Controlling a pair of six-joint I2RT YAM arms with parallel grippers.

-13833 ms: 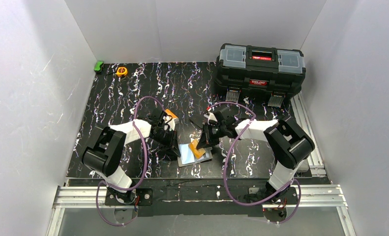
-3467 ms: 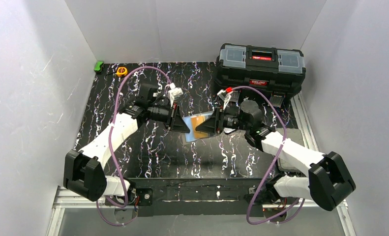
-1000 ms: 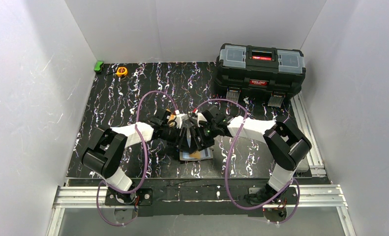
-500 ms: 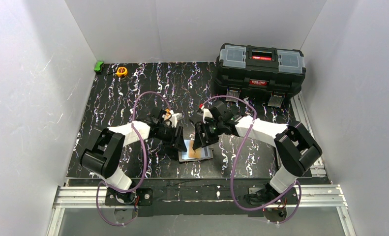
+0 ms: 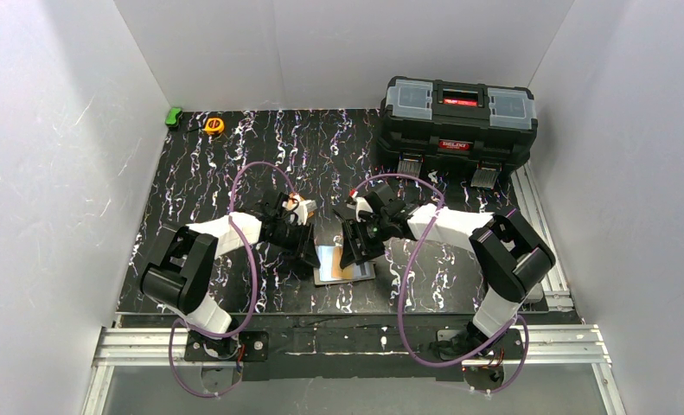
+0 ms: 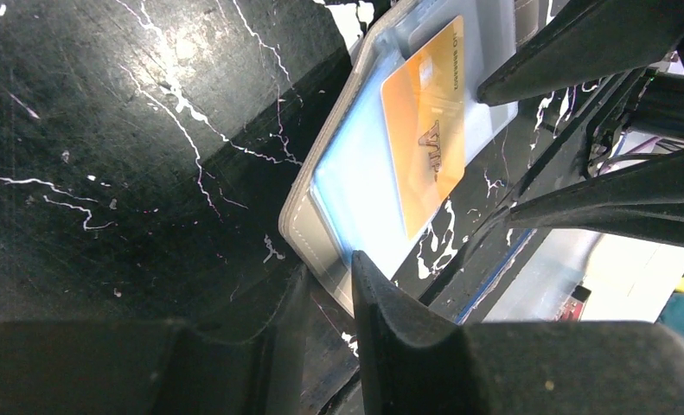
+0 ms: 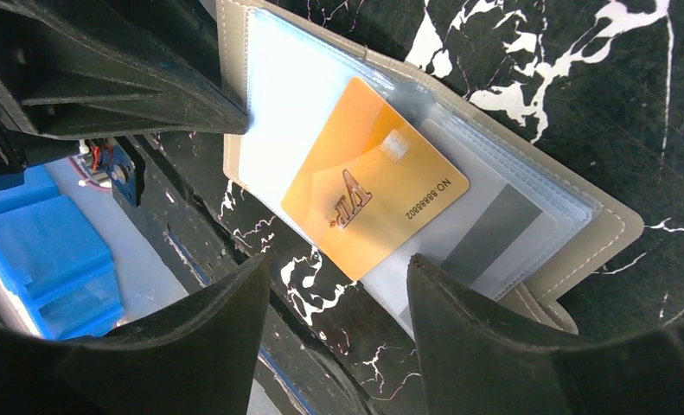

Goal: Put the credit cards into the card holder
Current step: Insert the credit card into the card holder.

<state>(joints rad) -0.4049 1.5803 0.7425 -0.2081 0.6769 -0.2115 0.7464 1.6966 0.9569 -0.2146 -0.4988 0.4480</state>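
Top external view shows the card holder [image 5: 331,264] lying open on the black marbled table [image 5: 234,181], at about 6 o'clock on the surface and close to the near edge, with both arms bent in over it. The left gripper [image 5: 310,257] sits at the holder's 9 o'clock side and the right gripper [image 5: 354,252] at its 12 o'clock. Left wrist view has the two dark fingers drawn close together with the holder's taupe edge caught in the narrow gap between them, one tip over the clear pocket and the other outside the stitched border, so this gripper is clamped on that edge. Right wrist view has its jaws standing wide apart with nothing held. Between and just beyond them lies an orange card [image 7: 368,186] with a chip, gold lettering and a printed number. That card rests slantwise across the clear pockets; whether its far end is tucked into one I cannot tell. A pale card with a grey stripe [image 7: 494,233] sits inside the stacked pockets at the orange card's 4 o'clock. Seen from the left wrist, one right fingertip touches the pocket right at the orange card's edge. A black toolbox [image 5: 457,117] stands at 1 o'clock on the table, and a yellow tape measure [image 5: 214,125] and a small green object [image 5: 174,116] lie at 11 o'clock, well apart from the holder.
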